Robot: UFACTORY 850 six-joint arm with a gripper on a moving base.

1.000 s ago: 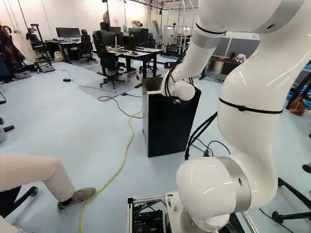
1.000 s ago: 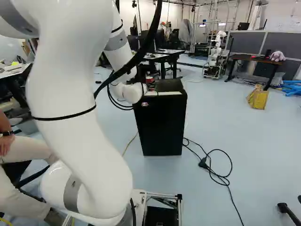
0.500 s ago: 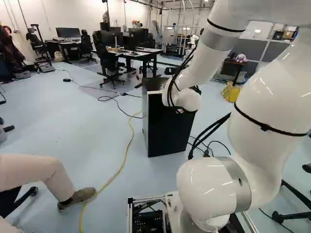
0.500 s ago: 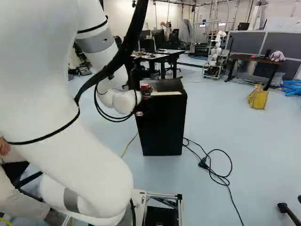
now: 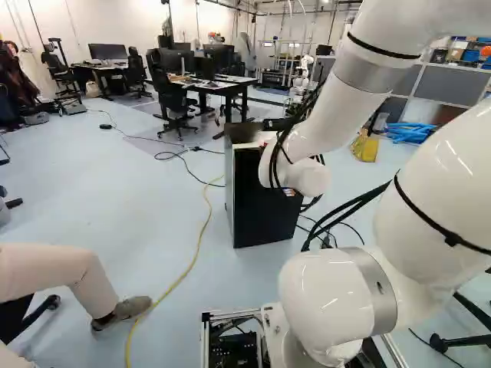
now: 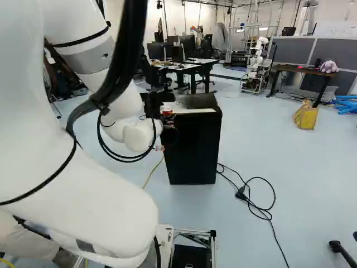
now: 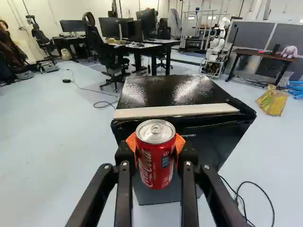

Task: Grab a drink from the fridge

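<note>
Red can upright, lid facing up, long axis vertical, gripper clamped on it

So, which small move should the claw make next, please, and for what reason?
Probably, I would draw the claw gently back from the fridge, with the can level. The can is gripped from both sides, it is upright, and it is outside the fridge, in front of it.
</note>
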